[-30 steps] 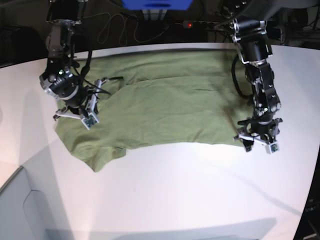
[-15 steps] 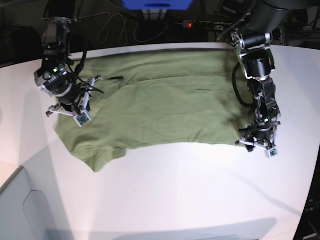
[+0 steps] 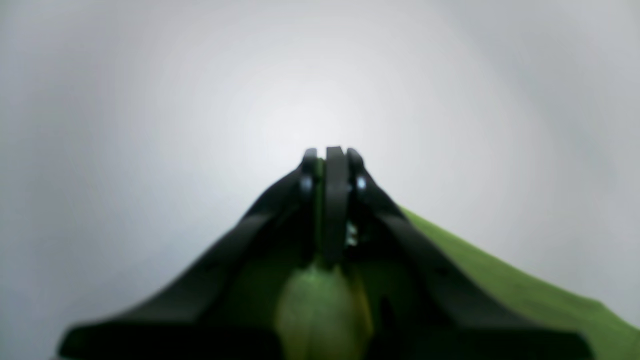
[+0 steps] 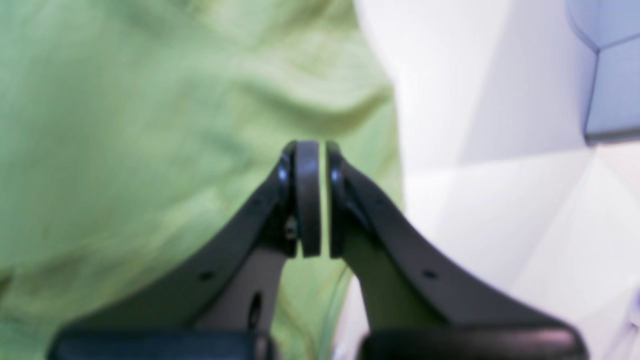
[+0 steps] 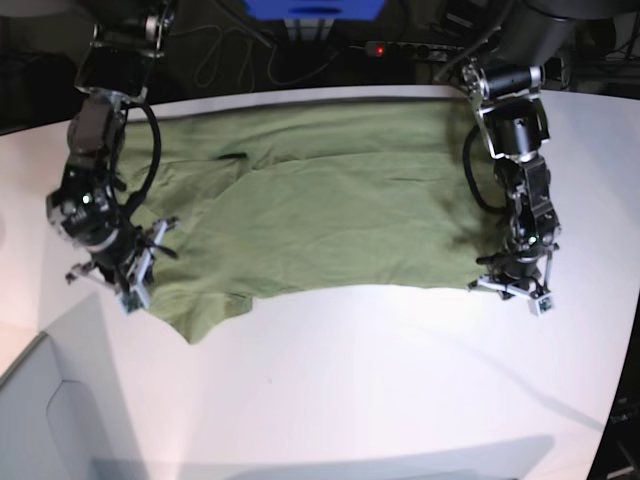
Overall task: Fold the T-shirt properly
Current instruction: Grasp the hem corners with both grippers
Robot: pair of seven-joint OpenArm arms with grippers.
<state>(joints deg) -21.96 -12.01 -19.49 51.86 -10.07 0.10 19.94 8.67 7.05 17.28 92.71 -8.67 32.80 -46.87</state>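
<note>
The olive-green T-shirt (image 5: pixel 320 210) lies spread flat across the far half of the white table (image 5: pixel 380 380). My left gripper (image 5: pixel 507 289) is at the shirt's near right corner, pointing down. In the left wrist view it (image 3: pixel 330 155) is shut with a sliver of green cloth (image 3: pixel 525 295) pinched between the pads and bunched behind them. My right gripper (image 5: pixel 107 280) is over the shirt's left edge, near the sleeve. In the right wrist view it (image 4: pixel 315 147) is shut above the cloth (image 4: pixel 125 125), and I see nothing between its pads.
A power strip (image 5: pixel 400 48) with a red light, cables and a blue object (image 5: pixel 315 8) sit behind the table's far edge. A pale grey panel (image 5: pixel 40 410) fills the near left corner and shows in the right wrist view (image 4: pixel 615 75).
The left gripper has closed on the shirt's near right corner. The right arm has moved from the sleeve area toward the front left, along the shirt's left edge.
</note>
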